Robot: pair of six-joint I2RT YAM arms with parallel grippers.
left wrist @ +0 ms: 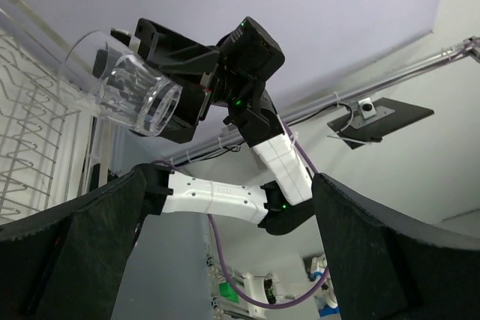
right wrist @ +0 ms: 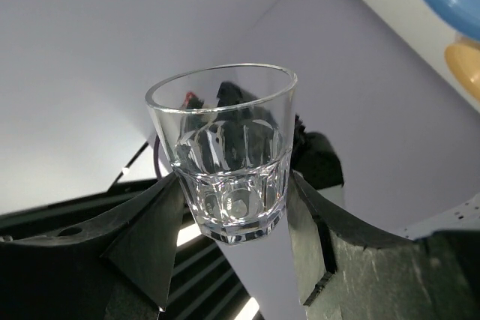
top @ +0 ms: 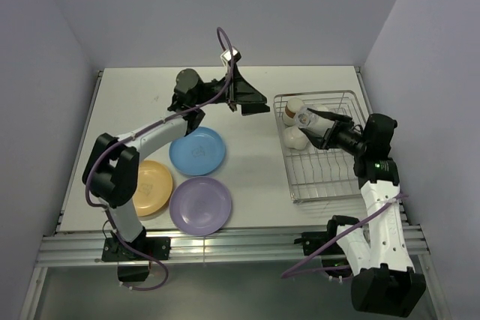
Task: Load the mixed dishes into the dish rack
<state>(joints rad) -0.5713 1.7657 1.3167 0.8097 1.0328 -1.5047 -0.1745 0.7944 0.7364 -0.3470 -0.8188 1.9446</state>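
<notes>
Hovering over the left half of the dish rack (top: pixel 330 177), the right claw (right wrist: pixel 232 192) is clamped on a clear glass (right wrist: pixel 229 177), which is tilted above the wires. Below it, along the rack's left side, sit a white bowl (top: pixel 294 139) and a white cup with a brown band (top: pixel 289 110). The left claw (top: pixel 253 103) hangs just outside the rack's left rim, raised, its fingers spread wide and empty. The blue plate (top: pixel 197 151), orange-yellow plate (top: pixel 150 187) and purple plate (top: pixel 200 205) cluster on the near-left of the desk (top: pixel 255 177), with bare desk between them and the rack.

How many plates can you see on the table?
3. The blue plate lies mid-table, the orange-yellow plate below-left of it beside the left arm, the purple plate nearest the front edge. The right arm hides part of the rack.
</notes>
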